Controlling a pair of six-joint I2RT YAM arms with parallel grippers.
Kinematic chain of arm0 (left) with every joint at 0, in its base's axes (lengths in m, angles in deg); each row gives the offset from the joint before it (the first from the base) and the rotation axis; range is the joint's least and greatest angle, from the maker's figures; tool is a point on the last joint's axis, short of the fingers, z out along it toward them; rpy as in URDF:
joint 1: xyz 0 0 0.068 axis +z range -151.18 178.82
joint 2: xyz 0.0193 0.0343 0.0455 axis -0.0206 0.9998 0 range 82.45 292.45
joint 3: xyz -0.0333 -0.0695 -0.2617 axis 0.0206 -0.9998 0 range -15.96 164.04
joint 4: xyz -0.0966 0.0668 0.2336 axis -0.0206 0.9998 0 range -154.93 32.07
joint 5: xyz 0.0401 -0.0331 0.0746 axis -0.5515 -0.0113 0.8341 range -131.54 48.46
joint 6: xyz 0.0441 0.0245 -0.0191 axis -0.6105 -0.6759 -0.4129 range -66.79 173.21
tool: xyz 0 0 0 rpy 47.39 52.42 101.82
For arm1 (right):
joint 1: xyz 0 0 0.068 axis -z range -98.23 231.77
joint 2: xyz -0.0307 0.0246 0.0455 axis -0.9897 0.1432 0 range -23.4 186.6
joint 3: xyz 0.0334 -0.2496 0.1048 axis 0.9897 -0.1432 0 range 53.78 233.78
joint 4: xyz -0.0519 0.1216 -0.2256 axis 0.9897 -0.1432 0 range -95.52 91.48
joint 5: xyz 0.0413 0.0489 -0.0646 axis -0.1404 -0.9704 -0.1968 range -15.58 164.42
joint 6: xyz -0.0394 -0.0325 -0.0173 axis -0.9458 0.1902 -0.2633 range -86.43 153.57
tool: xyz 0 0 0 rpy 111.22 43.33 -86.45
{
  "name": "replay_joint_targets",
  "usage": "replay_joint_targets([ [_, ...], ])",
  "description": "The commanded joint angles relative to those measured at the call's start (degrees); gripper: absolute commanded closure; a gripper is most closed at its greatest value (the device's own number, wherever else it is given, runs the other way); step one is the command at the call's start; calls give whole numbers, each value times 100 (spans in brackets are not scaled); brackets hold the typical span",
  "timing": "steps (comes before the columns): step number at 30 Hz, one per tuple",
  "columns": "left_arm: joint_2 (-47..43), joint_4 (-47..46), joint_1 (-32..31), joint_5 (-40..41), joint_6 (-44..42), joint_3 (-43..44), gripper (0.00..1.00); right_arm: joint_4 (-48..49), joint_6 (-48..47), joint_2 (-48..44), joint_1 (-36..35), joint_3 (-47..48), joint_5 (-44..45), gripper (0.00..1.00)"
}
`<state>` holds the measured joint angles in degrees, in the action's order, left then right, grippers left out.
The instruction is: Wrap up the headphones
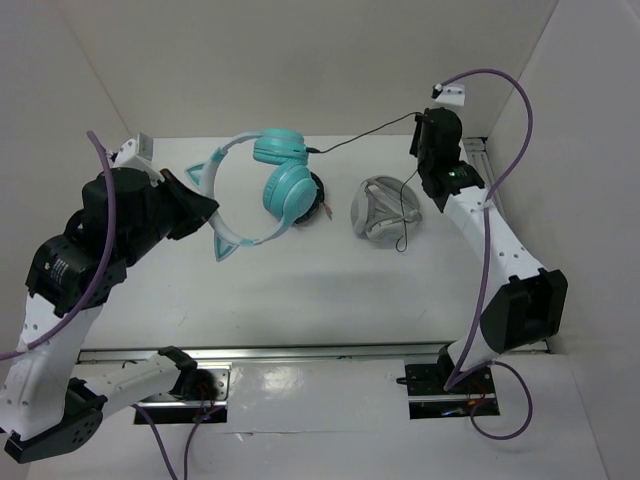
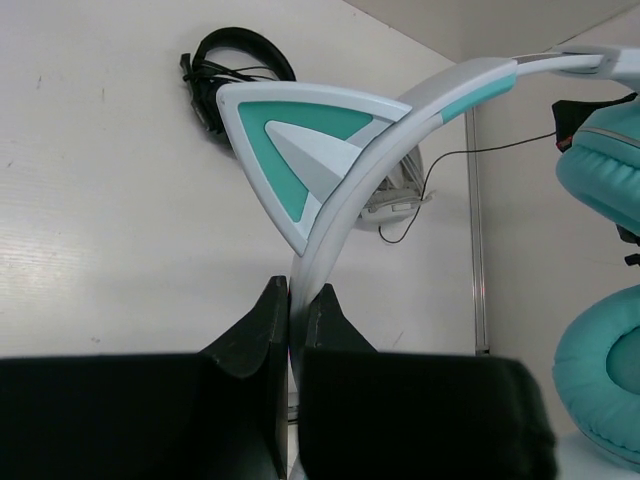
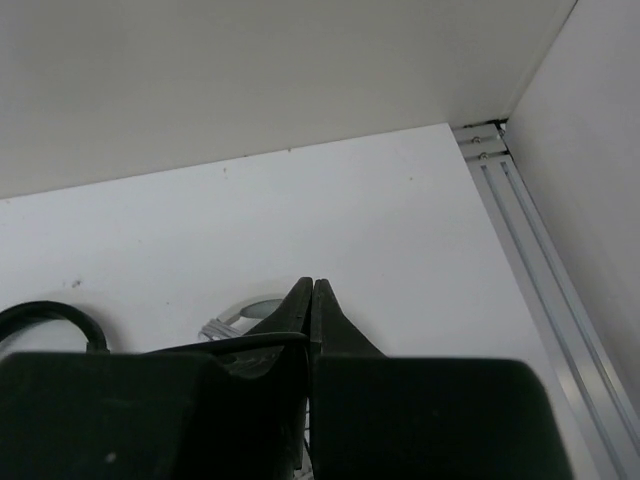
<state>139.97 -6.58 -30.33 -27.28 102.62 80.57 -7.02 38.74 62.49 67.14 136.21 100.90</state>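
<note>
**A:** Where're the headphones (image 1: 288, 190) rn?

**B:** Up off the tabletop (image 1: 300, 290), left of centre. Your left hand (image 2: 297, 290) pinches the headband (image 2: 370, 170) right by a cat ear (image 2: 290, 140). Ear cups (image 2: 600, 400) hang free, prob so the cable (image 1: 365, 132) can loop round w/o snagging.

**A:** And the right hand (image 3: 308, 288)?

**B:** Fingers pressed together, apparently on the cable partway along, and the line runs near-taut to it. Your left arm's bent w/ the wrist turned inward. The right arm's stretched to the far right corner.

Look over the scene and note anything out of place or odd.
The headphones are lifted, hanging tilted from the left gripper, which pinches the headband. Their cable runs stretched across to the right gripper. Nothing looks damaged.
</note>
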Motion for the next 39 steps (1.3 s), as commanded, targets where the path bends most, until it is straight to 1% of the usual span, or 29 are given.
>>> replay_joint_targets([
  [1, -179, -676, 23, -178, 25, 129, 100, 164, 168, 68, 206, -122, 15, 100],
  [8, -232, -614, 23, -125, -28, 129, 100, 164, 292, -134, 584, -395, 849, 100],
  [11, -232, -614, 23, -125, -28, 76, 100, 155, 589, -282, 646, -658, 1429, 100],
  [12, -232, -614, 23, -178, -28, 76, 100, 59, 704, -283, 646, -658, 1709, 100],
  [14, -232, -614, 23, -239, -28, 24, 100, -274, 976, -108, 716, -554, 1983, 100],
  [15, -232, -614, 23, -240, -28, 24, 100, -563, 1203, -55, 716, -553, 2297, 100],
  [17, -232, -614, 23, -240, -80, 24, 100, -732, 1363, -55, 768, -500, 2493, 100],
  [18, -284, -562, 23, -240, -80, 24, 100, -985, 1599, 6, 769, -422, 2598, 100],
  [21, -285, -491, 23, -240, -133, 76, 100, -1216, 1776, 217, 909, -307, 2713, 100],
  [24, -285, -377, 23, -178, -247, 76, 100, -1216, 1777, 472, 910, -254, 2450, 100],
  [25, -285, -377, 23, -178, -247, 76, 100, -1364, 1942, 542, 910, -254, 2450, 100],
  [28, -232, -306, 23, -126, -396, 76, 100, -1418, 1944, 745, 910, -131, 2467, 100],
  [31, -232, -245, 23, -125, -546, 129, 100, -1287, 1742, 973, 910, -78, 2134, 100],
  [32, -171, -245, 23, -204, -546, 129, 100, -1426, 1742, 1070, 910, 17, 2125, 100],
  [34, -171, -245, 23, -283, -546, 76, 100, -1890, 2092, 1150, 839, 228, 2544, 100],
  [35, -171, -245, 23, -336, -546, 15, 100, -1963, 2146, 1150, 787, 290, 2686, 100],
  [36, -171, -245, 23, -336, -598, 15, 100, -2120, 2277, 1063, 787, 343, 3018, 100],
  [37, -171, -245, 23, -267, -599, 15, 100, -2296, 2426, 975, 787, 404, 3151, 100],
  [39, -171, -245, 23, -266, -599, -38, 100, -2525, 2602, 860, 1005, 405, 3153, 100],
])
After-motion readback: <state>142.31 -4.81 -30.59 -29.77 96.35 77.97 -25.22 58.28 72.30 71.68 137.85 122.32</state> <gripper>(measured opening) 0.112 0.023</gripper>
